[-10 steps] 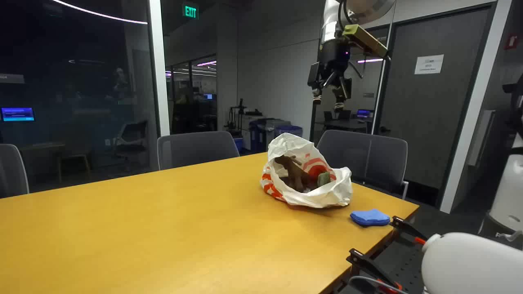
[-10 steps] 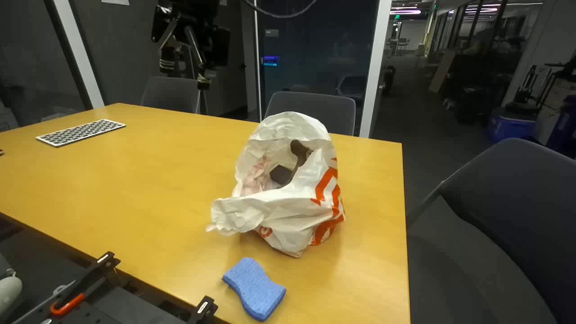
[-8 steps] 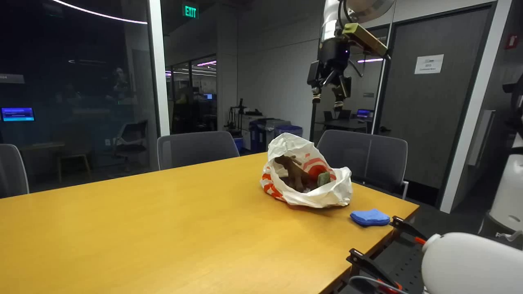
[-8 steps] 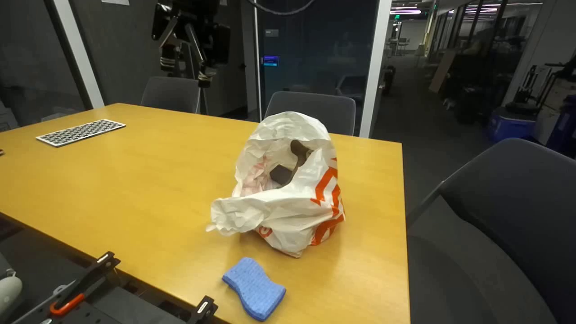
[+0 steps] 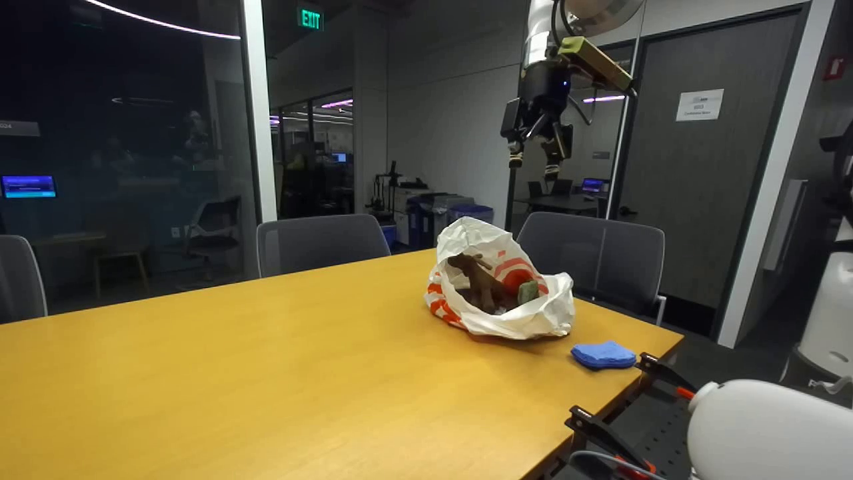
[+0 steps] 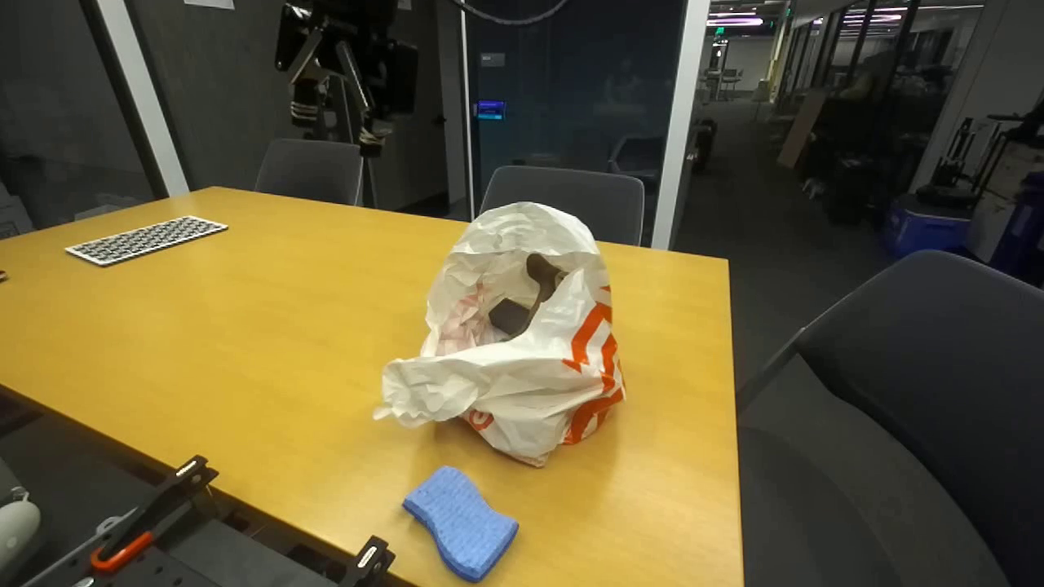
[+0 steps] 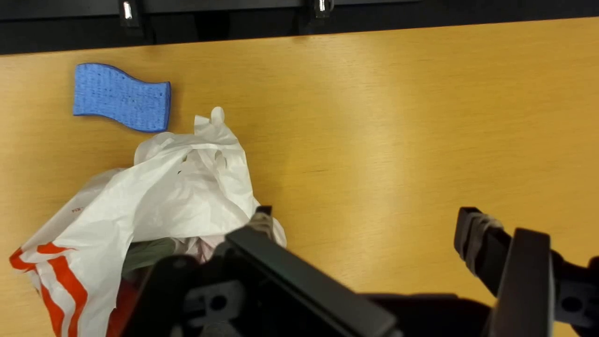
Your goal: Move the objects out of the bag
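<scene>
Gripper [image 5: 534, 166], its jaws spread wide, has stayed still in both exterior views since a moment ago, we see, while the bag [image 5: 526, 323] sits just where it was on the table [image 5: 266, 367], the plush [image 5: 485, 290], red piece [image 5: 514, 279] and green piece [image 5: 528, 292] still inside and the sponge [image 6: 463, 522] near it.

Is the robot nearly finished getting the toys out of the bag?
Doesn't look like it. Done: none I can see; the sponge near the bag isn't a toy. In hand: nothing; the gripper hangs open, away from the bag. Left: the brown animal, plus the red bit and the green bit, maybe one piece, all inside the bag. More could be hidden.
</scene>
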Available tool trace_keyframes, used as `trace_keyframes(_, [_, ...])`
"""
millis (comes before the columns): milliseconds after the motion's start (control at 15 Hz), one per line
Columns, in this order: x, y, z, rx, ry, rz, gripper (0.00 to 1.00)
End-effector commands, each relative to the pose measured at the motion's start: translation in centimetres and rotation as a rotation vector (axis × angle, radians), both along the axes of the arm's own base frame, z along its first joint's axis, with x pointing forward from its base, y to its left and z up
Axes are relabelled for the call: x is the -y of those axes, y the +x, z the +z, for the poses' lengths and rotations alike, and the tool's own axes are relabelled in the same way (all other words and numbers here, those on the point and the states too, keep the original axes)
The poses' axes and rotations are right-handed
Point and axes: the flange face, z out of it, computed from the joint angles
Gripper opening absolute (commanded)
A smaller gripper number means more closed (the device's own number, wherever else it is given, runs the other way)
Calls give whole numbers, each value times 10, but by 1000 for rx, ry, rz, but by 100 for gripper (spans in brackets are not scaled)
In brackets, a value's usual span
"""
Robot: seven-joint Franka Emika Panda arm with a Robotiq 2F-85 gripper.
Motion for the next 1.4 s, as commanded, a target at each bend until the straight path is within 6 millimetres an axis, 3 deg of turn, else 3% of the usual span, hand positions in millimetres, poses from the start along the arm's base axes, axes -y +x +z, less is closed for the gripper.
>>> trace_keyframes(0, [0,0,0,-1,0,0,100])
trace_keyframes(333, [0,4,-7,-2,0,-13,100])
trace_keyframes(667, [7,16,-79,-69,12,-24,100])
trace_keyframes(867, [14,40,-131,16,-42,-66,100])
trace_keyframes(933, [19,54,-134,74,-65,-92,100])
trace_keyframes(1067, [25,73,-174,136,-95,-118,100])
trace_keyframes(1333, [41,104,-219,288,-202,-116,100])
